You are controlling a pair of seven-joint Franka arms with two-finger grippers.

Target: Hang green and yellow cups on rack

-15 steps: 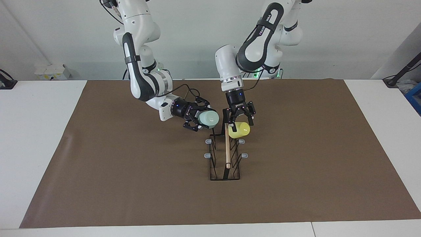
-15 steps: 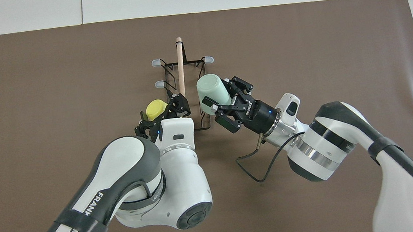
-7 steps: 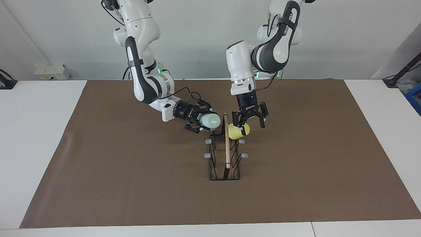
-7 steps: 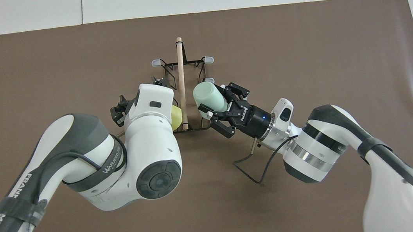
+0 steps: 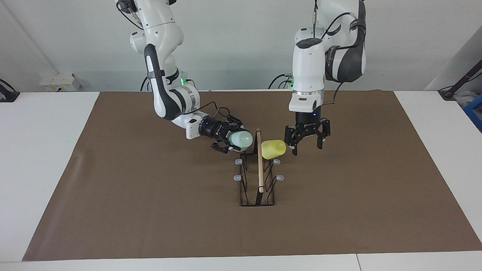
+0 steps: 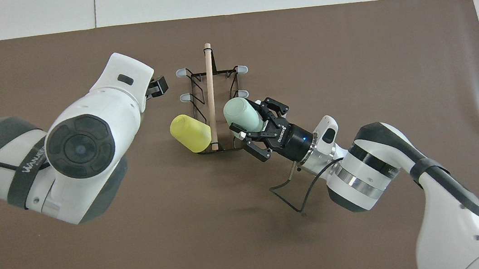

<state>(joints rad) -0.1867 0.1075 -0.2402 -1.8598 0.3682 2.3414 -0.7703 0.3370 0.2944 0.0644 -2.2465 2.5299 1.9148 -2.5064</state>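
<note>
The black wire rack (image 5: 259, 171) (image 6: 209, 76), topped by a wooden rod, stands mid-mat. The yellow cup (image 5: 273, 149) (image 6: 190, 133) hangs tilted on the rack's side toward the left arm, at the end nearest the robots, with nothing gripping it. My left gripper (image 5: 307, 148) hovers open just beside that cup, apart from it; in the overhead view only one of its fingers (image 6: 159, 86) shows past the arm. My right gripper (image 5: 233, 140) (image 6: 248, 119) is shut on the pale green cup (image 5: 241, 139) (image 6: 240, 112), held sideways against the rack's other side. I cannot tell whether the cup sits on a peg.
A brown mat (image 5: 150, 210) covers most of the white table (image 5: 37, 150). Grey-tipped pegs (image 5: 238, 177) (image 6: 181, 73) stick out bare along both sides of the rack, farther from the robots than the cups. A black cable (image 6: 290, 192) loops under the right wrist.
The left gripper let go of the yellow cup, which stays on the rack, and drew away toward the left arm's end. The right gripper kept the green cup about where it was beside the rack.
</note>
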